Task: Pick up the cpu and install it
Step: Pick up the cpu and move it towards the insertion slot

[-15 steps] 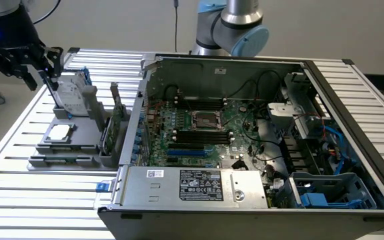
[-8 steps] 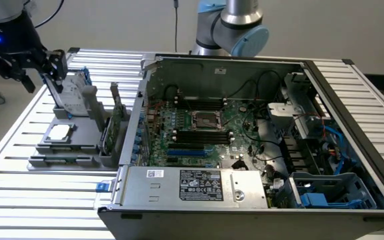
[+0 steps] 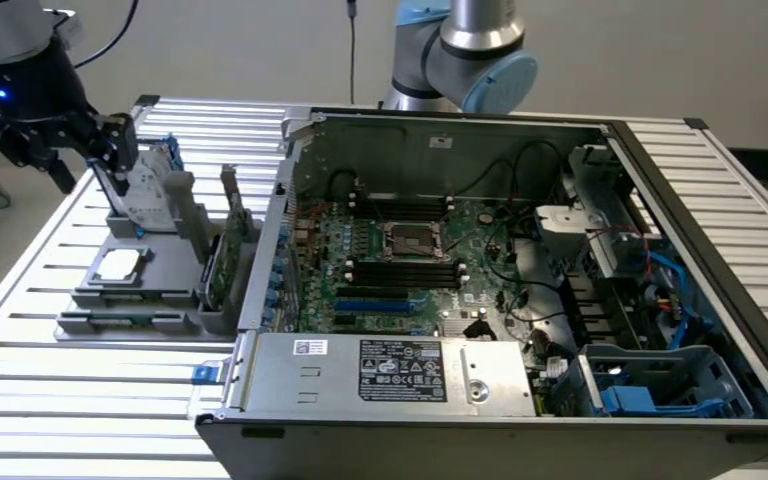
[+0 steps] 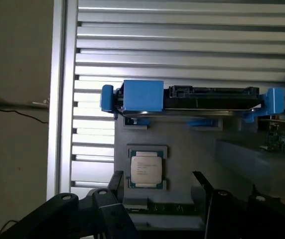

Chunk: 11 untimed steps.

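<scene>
Wrist view: cpu [image 4: 146, 168] flat in its grey holder [image 4: 192, 144], beside the blue-framed hard drive [image 4: 207, 99].
Fingers [image 4: 205, 191]: spread wide, empty, above the cpu.
Exterior view: gripper [image 3: 88, 160] high over the holder on the tabletop [image 3: 37, 410].
Approach: best centred, square to the chip's edges (risk of tilt from a skewed pinch).

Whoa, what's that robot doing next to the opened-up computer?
The robot arm's claw is open and hangs over a grey holder beside the open computer. A small silver chip lies flat in that holder, right under the claw. Nothing is touching the chip, so it has not been picked up or put into the computer yet.
</scene>
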Each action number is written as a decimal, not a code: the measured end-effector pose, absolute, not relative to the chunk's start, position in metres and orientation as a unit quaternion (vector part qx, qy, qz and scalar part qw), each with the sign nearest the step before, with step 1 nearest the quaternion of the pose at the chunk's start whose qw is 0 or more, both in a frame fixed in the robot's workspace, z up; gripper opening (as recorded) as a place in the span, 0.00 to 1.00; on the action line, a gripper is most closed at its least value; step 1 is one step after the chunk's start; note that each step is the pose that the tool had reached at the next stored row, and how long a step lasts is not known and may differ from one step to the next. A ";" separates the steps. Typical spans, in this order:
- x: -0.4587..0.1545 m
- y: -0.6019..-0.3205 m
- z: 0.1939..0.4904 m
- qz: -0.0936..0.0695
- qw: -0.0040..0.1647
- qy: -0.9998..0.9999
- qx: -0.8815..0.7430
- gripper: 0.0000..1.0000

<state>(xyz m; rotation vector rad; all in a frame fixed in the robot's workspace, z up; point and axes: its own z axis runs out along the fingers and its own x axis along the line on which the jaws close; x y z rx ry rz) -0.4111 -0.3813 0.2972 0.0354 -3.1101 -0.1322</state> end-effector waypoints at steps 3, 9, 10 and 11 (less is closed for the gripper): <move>-0.412 -0.381 0.292 -0.043 0.014 -0.999 0.007 0.65; -0.413 -0.381 0.281 -0.043 0.014 -0.999 0.006 0.65; -0.414 -0.381 0.279 -0.043 0.014 -0.999 0.006 0.65; -0.414 -0.381 0.277 -0.043 0.014 -0.999 0.006 0.65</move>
